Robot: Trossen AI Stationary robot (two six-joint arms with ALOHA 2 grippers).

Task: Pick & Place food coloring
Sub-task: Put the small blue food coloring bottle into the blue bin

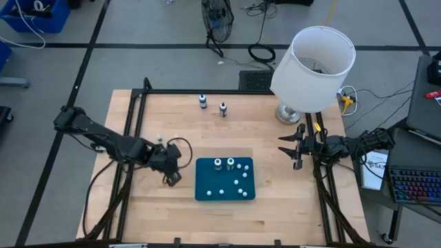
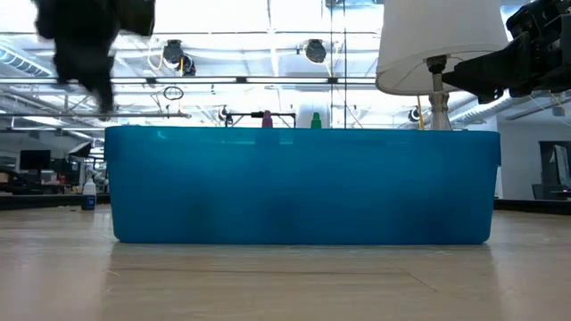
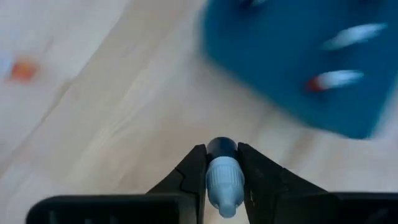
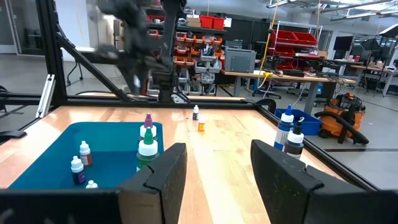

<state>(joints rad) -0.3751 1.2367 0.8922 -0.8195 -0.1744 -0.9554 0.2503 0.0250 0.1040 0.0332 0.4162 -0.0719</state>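
While a small food coloring bottle (image 3: 222,174) was clamped in the left gripper (image 3: 222,168), the blue tray (image 3: 292,56) lay just ahead; a carry and release there was judged next. The right gripper (image 4: 214,171) waited apart, fingers spread.

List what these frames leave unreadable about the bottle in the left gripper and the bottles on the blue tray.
- Held bottle: in the left wrist view the left gripper fingers cover its sides, so no label shows.
- Bottles on the blue tray: only pale dots and two larger bottles from above; the count is uncertain.
- Low view: the tray's near edge hides most of what is on it.
- Left wrist view: the bottles on the tray are streaked by blur.
- The right gripper waits open near the lamp.
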